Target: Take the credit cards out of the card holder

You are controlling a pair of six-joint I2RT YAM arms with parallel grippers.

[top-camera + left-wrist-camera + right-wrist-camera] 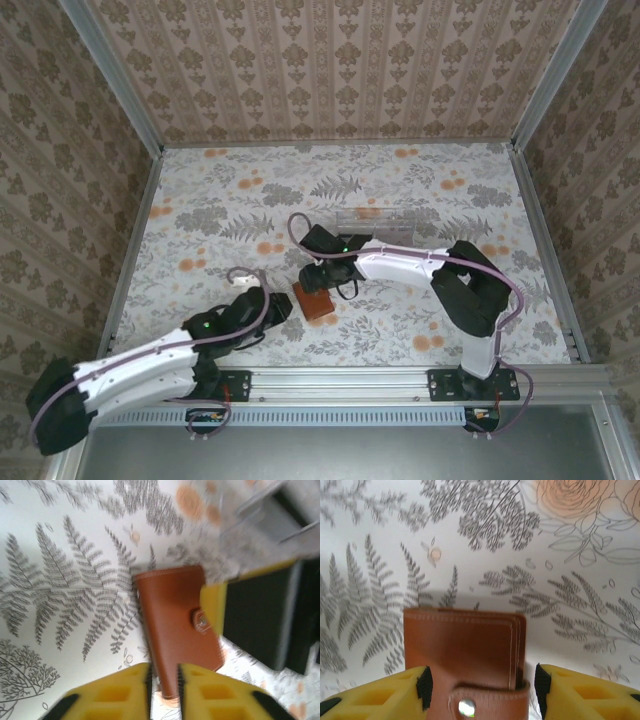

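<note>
Watching the card holder [313, 301], I am seeing it lying closed on the floral tabletop [220, 190] with both arms at it. The right gripper [481, 692] is straddling the holder's strap end from the far side. Its jaws are standing at middling width with the brown leather between them. A sliver of gap is showing at one pad, so I cannot tell whether they are clamping. The left gripper [165, 687] is coming at the holder's near-left side, jaws narrow, with the holder's near corner sitting past the tips of the yellow fingers [120, 697]; they are not pinching it. From the left jaws the holder's long axis is running straight away, slanting toward the right gripper. The strap [490, 700] is lying over the edge with its metal stud [466, 707] facing the right wrist camera, so I am judging the right arm better placed to work the snap while the left steadies the opposite end. The surface is looking flat and smooth, so the holder may slide if pushed. A clear tray [372, 222] is standing just beyond the holder; to the holder's left the table is running open, and the papered walls [330, 60] are well apart from it.
</note>
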